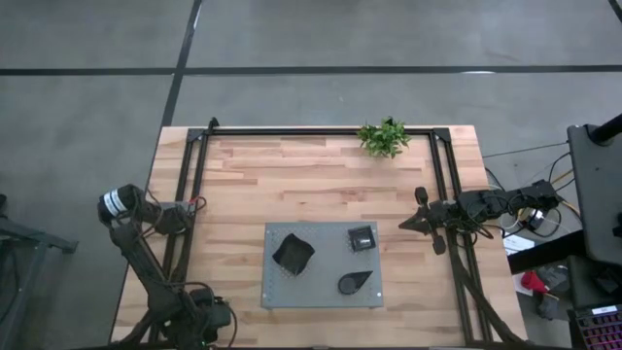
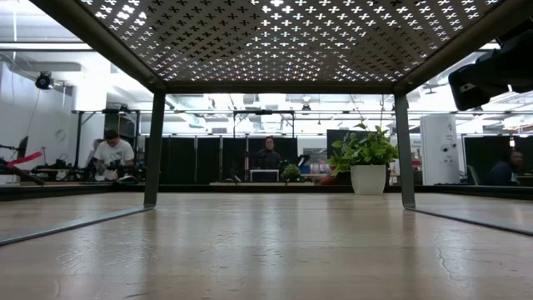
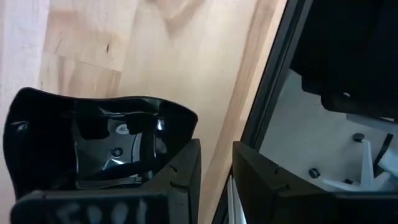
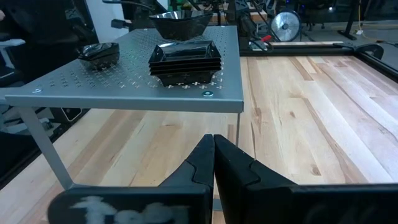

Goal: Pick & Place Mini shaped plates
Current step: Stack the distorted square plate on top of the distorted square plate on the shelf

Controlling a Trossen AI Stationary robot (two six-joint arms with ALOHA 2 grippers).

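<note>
Left gripper (image 3: 214, 180) sits at the table's left edge, fingers part open beside a glossy black mini dish (image 3: 99, 143) with raised rim. Moving right, the grey perforated metal stand (image 1: 326, 295) carries a larger squarish black plate (image 1: 293, 253), a black teardrop plate (image 1: 355, 282) and a stack of small square black plates (image 1: 362, 237). Beyond it, a small green potted plant (image 1: 383, 137) stands at the far edge. Right gripper (image 4: 213, 158) hovers beside the stand, fingers pressed together, empty.
</note>
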